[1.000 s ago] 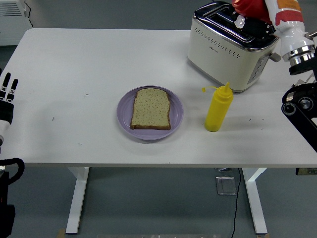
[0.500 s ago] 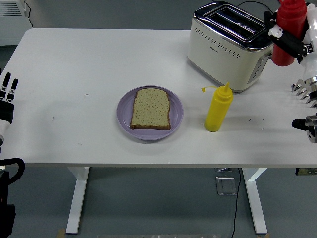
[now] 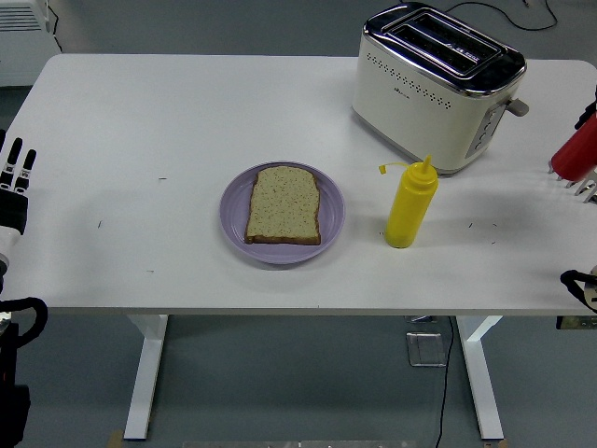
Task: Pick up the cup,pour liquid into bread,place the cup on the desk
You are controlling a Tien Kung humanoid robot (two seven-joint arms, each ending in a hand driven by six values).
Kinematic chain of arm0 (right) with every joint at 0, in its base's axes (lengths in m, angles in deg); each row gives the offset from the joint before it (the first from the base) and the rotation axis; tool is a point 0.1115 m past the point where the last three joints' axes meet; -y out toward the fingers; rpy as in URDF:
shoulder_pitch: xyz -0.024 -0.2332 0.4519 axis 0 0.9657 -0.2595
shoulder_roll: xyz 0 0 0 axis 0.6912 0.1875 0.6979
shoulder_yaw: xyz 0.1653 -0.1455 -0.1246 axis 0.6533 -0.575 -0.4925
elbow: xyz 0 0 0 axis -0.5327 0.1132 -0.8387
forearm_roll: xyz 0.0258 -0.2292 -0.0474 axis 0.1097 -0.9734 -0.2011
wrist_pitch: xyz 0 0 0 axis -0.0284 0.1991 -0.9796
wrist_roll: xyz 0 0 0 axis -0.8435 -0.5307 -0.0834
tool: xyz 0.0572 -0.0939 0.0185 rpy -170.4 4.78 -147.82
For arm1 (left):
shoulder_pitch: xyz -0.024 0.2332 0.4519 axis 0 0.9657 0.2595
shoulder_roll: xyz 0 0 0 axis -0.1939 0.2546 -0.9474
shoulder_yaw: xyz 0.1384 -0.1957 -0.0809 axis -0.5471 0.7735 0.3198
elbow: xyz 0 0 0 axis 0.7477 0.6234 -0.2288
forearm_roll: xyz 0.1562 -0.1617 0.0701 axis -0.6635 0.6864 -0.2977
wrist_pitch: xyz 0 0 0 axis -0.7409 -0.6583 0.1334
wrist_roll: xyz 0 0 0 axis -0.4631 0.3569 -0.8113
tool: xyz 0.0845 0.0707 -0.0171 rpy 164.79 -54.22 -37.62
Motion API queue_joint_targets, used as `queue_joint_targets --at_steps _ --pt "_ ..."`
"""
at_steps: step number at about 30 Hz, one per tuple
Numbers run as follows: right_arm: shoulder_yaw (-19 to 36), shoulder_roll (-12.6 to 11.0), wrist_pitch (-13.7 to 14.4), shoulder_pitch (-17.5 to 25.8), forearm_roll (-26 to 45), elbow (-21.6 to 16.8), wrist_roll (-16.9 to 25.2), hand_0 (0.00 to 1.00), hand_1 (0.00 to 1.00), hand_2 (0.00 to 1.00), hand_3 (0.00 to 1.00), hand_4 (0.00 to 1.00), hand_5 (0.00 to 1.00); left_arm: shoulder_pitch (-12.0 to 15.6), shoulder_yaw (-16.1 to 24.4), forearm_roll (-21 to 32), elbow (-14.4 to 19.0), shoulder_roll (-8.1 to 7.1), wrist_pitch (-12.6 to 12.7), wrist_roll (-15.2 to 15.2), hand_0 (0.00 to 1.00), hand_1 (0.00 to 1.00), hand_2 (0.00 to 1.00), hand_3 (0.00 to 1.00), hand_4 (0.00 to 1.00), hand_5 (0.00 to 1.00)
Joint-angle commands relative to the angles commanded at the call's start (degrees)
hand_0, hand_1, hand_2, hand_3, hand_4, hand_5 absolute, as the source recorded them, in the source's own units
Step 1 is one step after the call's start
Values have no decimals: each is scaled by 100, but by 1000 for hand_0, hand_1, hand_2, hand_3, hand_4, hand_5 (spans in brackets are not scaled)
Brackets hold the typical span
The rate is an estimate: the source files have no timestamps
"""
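Observation:
A slice of bread (image 3: 284, 204) lies on a purple plate (image 3: 331, 219) at the table's middle. A yellow squeeze bottle (image 3: 410, 203) stands upright to the right of the plate. A red bottle (image 3: 574, 153) shows tilted at the right edge of the picture, over the table's right end. My right hand (image 3: 591, 119) holds it but is almost wholly cut off by the edge. My left hand (image 3: 14, 182) rests at the left edge with its fingers straight and holds nothing.
A cream and chrome toaster (image 3: 434, 84) stands at the back right, behind the yellow bottle. Silver parts of my right arm (image 3: 583, 190) show just below the red bottle. The white table (image 3: 140, 140) is bare on its left half.
My right hand has carried the red bottle down and to the right, from beside the toaster's top to the picture's right edge. The left hand, bread and yellow bottle have not moved.

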Motion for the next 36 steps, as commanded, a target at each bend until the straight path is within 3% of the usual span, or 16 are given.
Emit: queue_joint_targets --at_steps 10,25,36 --pt "-1033 78 308 -98 -32 375 264 94 96 220 323 661 283 -6 -10 -1 -6 -1 0 -1 785 734 734 689 513 998" --pt "-1840 228 615 -363 404 820 710 158 134 258 341 658 272 1 -27 -4 -10 4 -3 0 786 734 734 688 513 998" --pt "-2198 342 685 -482 660 1114 845 192 155 280 354 659 272 22 -48 -7 -15 4 -6 -3 785 735 734 689 513 998"
